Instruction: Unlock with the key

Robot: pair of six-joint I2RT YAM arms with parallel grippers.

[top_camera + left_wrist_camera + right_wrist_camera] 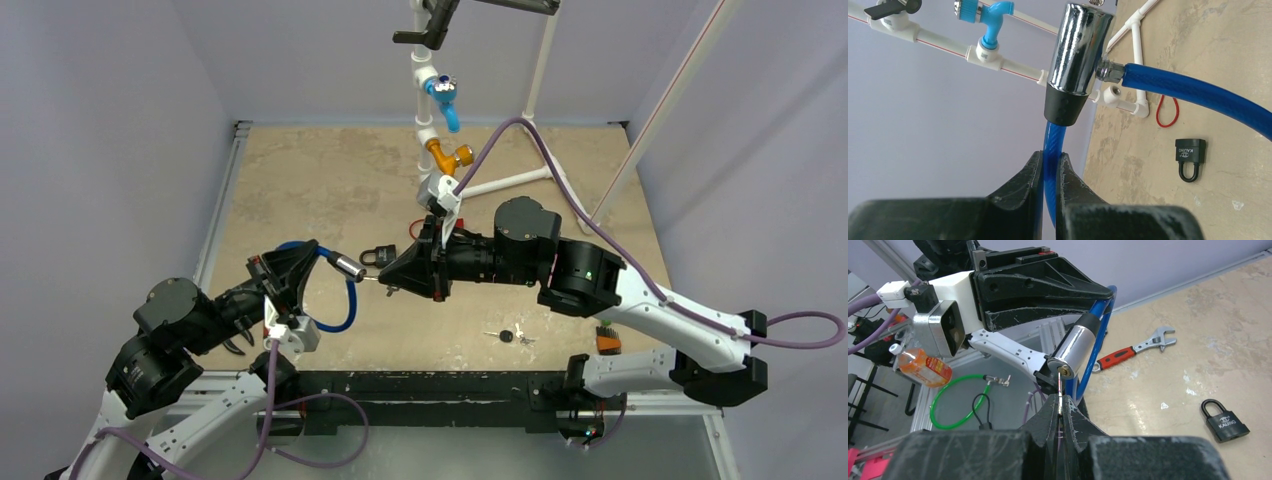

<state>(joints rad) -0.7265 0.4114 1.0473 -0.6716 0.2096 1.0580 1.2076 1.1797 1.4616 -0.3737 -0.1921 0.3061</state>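
The lock is a blue cable lock with a chrome cylinder [348, 265] [1079, 50] [1075, 347], held up above the table. My left gripper [290, 275] [1050, 160] is shut on its blue cable [1050, 142] just below the cylinder's black collar. My right gripper [388, 277] [1061, 402] is shut on a thin silver key [1061, 390]. The blade points sideways at the brass keyhole [1064, 371] on the cylinder's end. Its tip reaches the keyhole; how deep it sits cannot be told.
A black padlock [380, 256] [1190, 155] [1224, 421] lies on the table just behind the cylinder. Loose keys [510, 336] lie near the front edge. Also here are a red-handled wrench [1133, 347], a red rubber band [1166, 111] and a white pipe frame with taps [440, 100].
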